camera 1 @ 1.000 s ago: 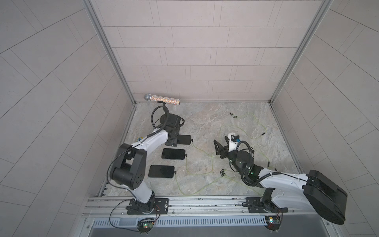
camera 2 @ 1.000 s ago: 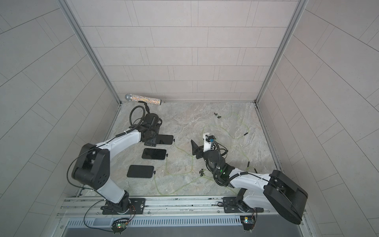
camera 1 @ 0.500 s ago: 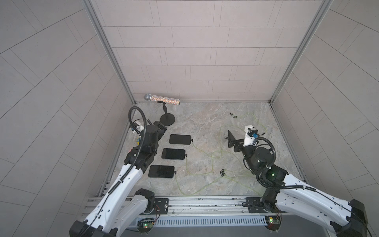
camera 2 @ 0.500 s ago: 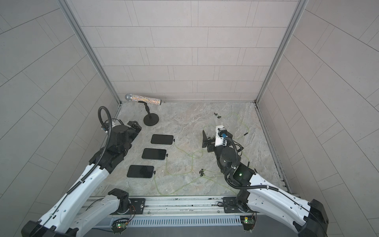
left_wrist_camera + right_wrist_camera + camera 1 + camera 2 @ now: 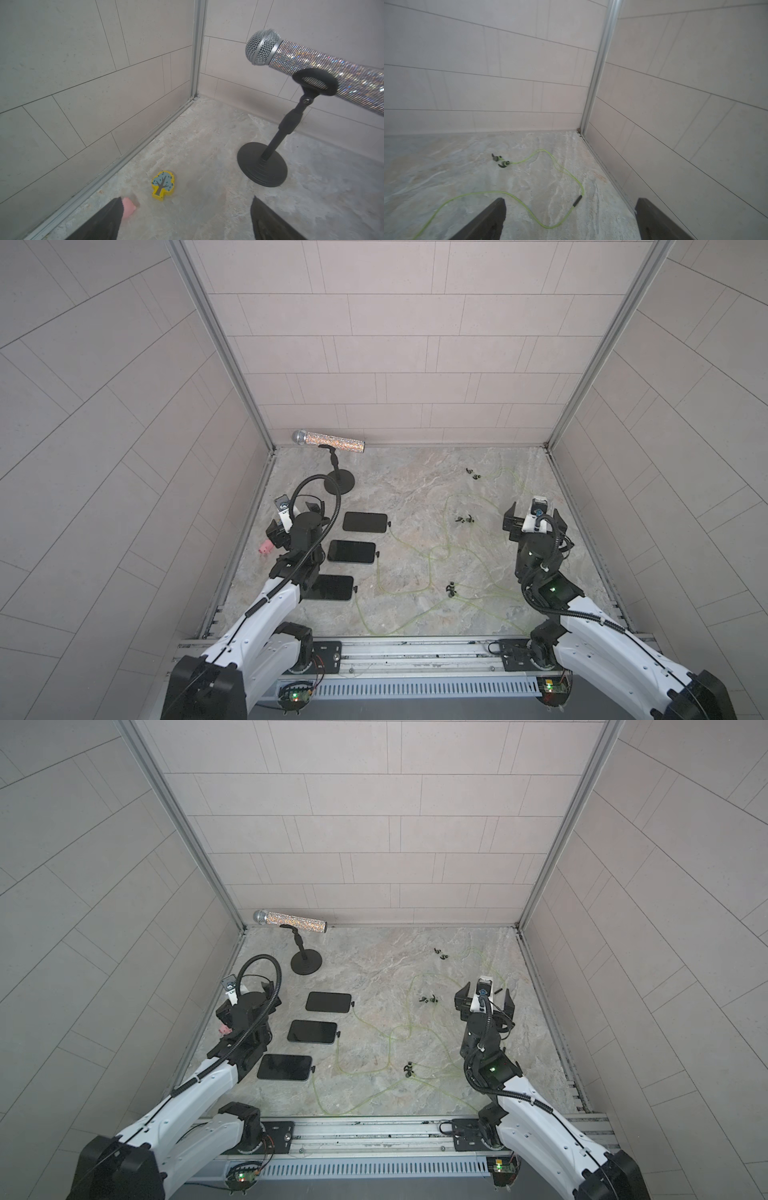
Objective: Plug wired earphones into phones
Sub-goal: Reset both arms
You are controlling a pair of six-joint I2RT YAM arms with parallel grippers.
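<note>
Three black phones [image 5: 365,522] [image 5: 351,551] [image 5: 332,587] lie in a row at the left of the floor, seen in both top views [image 5: 328,1002]. A small black plug [image 5: 389,524] sits at the right edge of each. The wired earphones' pale green cables [image 5: 415,556] trail across the middle to black earbuds [image 5: 464,519]. My left gripper [image 5: 293,526] [image 5: 185,207] hangs open and empty by the left wall, beside the phones. Near the right wall my right gripper [image 5: 535,522] [image 5: 570,207] is open over a cable [image 5: 529,209] with nothing held.
A glittery microphone [image 5: 328,440] on a black round-based stand [image 5: 340,483] stands at the back left. A yellow tree-shaped block [image 5: 162,185] and a pink piece [image 5: 128,207] lie by the left wall. Tiled walls close three sides. A metal rail [image 5: 415,649] runs along the front.
The left arm has drawn back from the phones to the left wall. The right arm has swung from the middle toward the right wall, and its jaws have opened wider.
</note>
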